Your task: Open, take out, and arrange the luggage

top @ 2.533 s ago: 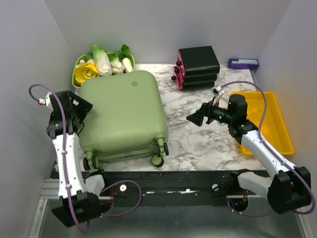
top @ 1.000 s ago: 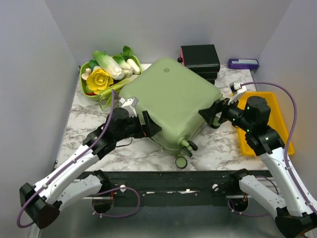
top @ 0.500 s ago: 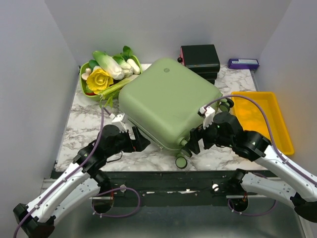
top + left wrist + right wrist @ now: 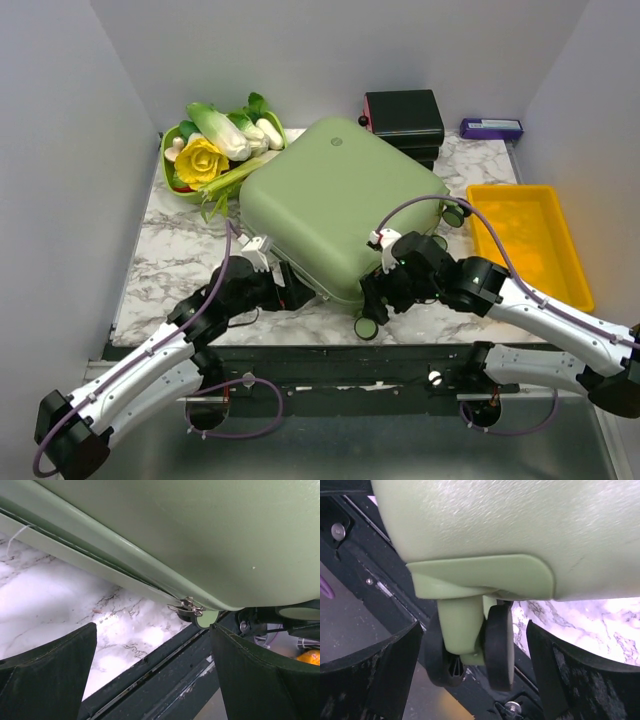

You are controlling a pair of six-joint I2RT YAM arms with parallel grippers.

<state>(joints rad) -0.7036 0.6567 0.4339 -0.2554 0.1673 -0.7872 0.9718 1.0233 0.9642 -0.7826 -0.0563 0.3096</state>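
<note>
The large sage-green hard-shell suitcase [image 4: 340,205] is seen closed and flat on the marbled table [image 4: 170,260], by the near edge. The left gripper [image 4: 292,288] and the right gripper [image 4: 372,296] are held wide apart, empty. The small metal zipper pull [image 4: 187,606] should be centred in the left gripper before closing.

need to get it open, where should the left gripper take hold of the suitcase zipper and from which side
Probably the small metal zipper pull, which sticks out of the seam at the near corner of the luggage. Bring the open left gripper in from the front, level with the seam; the smooth rounded shell offers no hold.
</note>
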